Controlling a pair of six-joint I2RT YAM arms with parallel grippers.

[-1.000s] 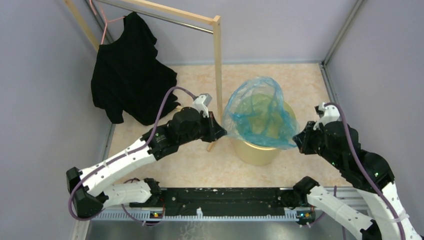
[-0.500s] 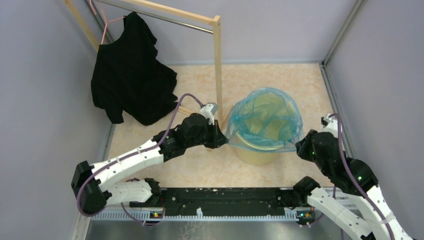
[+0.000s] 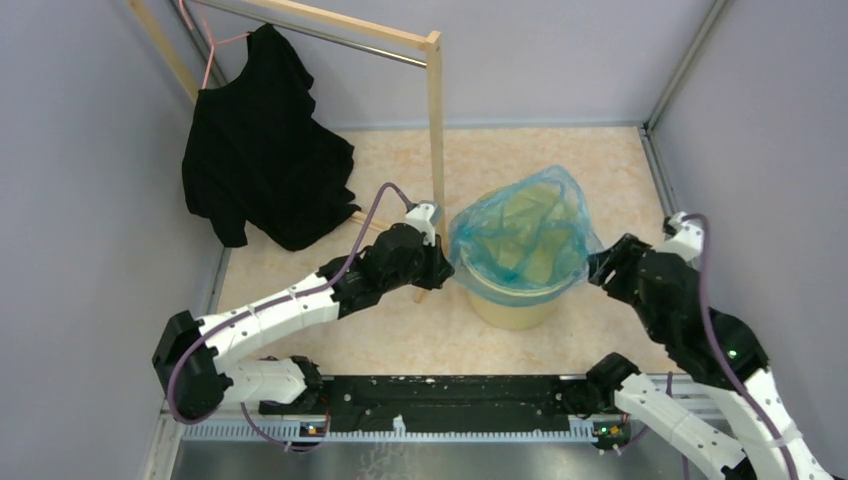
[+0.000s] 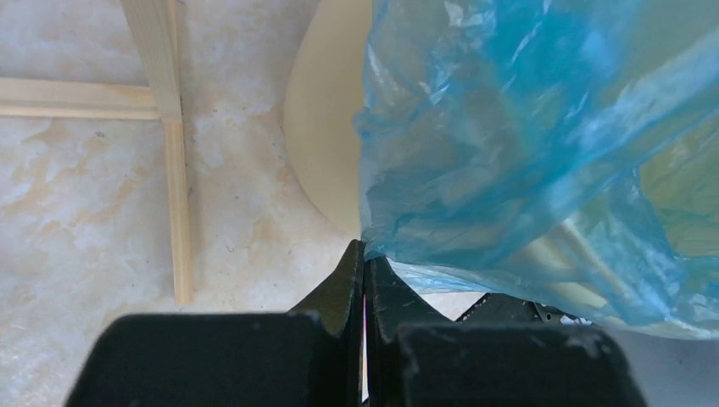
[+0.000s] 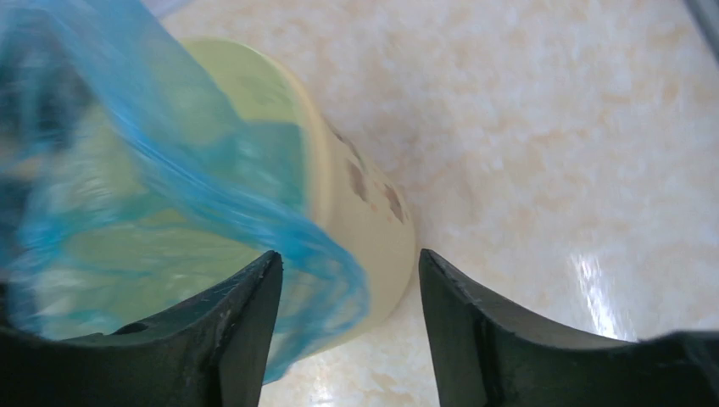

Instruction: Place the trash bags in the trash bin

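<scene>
A translucent blue trash bag is spread open over the mouth of the pale yellow trash bin, its edge draped over the rim. My left gripper is shut on the bag's left edge; in the left wrist view the film runs out from between the closed fingertips beside the bin's wall. My right gripper stands open just right of the bin. In the right wrist view its fingers are wide apart, and the loose bag edge hangs over the bin between them.
A wooden rack post rises just left of the bin, with its foot bars on the floor near my left gripper. A black garment hangs on a pink hanger at the back left. Grey walls close in both sides.
My left arm lowered the bag down over the bin's rim. My right gripper opened and let go of the bag's right edge, drawing back a little. The left stays shut on the bag.
</scene>
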